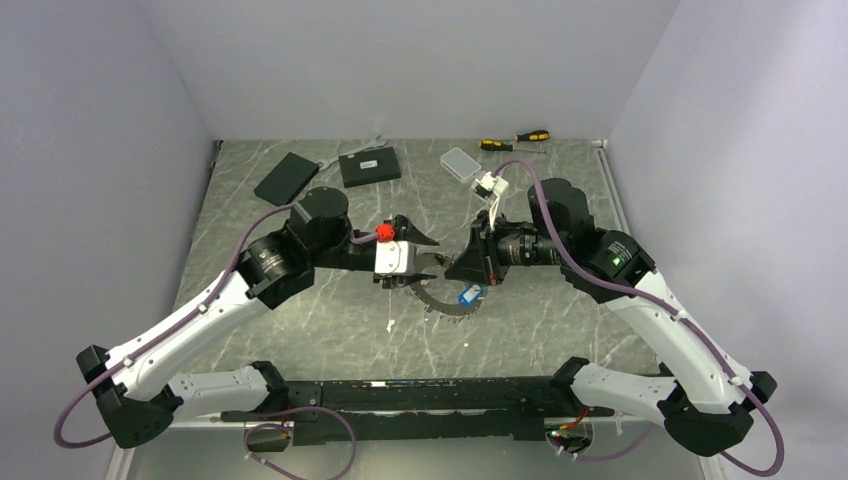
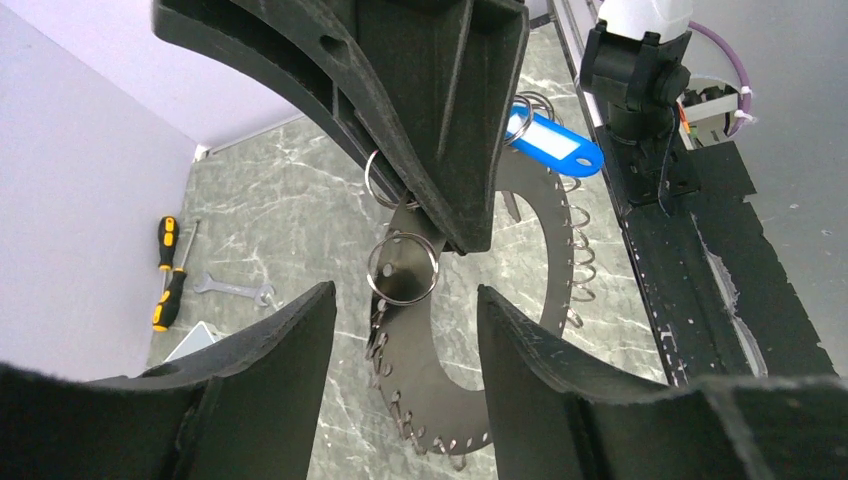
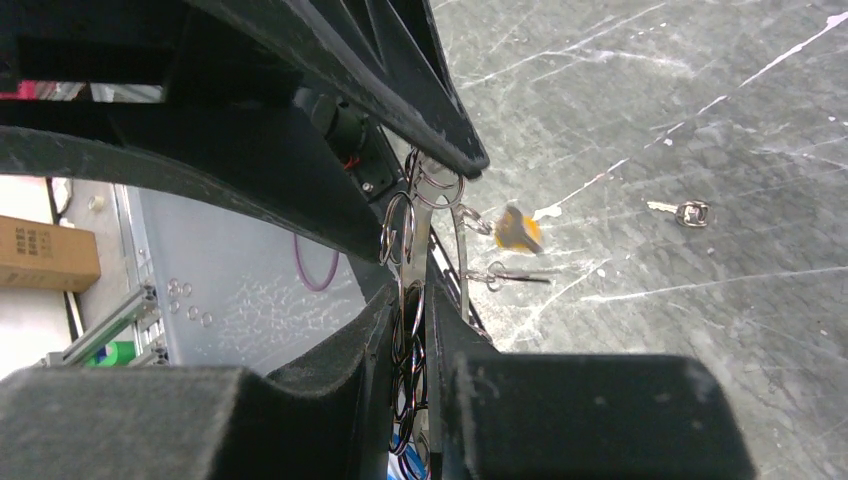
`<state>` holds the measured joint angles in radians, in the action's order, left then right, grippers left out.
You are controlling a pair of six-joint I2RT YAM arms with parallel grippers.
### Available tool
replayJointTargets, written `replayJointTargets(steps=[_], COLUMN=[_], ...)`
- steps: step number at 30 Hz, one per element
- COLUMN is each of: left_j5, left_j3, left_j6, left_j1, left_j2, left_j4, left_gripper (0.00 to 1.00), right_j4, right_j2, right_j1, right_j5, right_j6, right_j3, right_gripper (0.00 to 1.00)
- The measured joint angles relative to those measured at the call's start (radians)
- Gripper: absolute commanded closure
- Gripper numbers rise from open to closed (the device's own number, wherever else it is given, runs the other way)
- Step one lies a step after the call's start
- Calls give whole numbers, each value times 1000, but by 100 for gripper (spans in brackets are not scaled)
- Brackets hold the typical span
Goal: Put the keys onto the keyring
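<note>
right gripper (image 3: 418,300) is pinched tight on the keyring (image 2: 548,235), held up over the table (image 1: 300,300), left gripper (image 2: 405,315) has its fingers apart just beside it, so imo one clumsy nudge could twist the ring out of that pinch

Left claw (image 2: 405,325) spread — right claw (image 3: 418,310) pinched tight.

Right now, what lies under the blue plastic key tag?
The dark grey toothed metal keyring passes under the blue tag, with silvery split rings. No key shows on the tag, which hangs in plain view beside the right gripper.
</note>
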<state>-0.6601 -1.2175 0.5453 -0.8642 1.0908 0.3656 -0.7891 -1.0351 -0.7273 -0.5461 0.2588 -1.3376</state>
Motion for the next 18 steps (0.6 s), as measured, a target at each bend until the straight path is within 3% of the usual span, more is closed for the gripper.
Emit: replayJointTargets(steps=[7,18], left_j5=[42,109], left_j3=[-1,-31], left_j6=[7,19], left_j1=[-43,-78], left_j2=[55,71], left_j4=[3,18], left_gripper=[59,58], right_j4=[-19,-30], right_j2=[-2,-10], right_j1=[0,0], right_j5=[14,18], right_j6=[15,22], right_j3=[-8,-8], right_gripper=[100,100])
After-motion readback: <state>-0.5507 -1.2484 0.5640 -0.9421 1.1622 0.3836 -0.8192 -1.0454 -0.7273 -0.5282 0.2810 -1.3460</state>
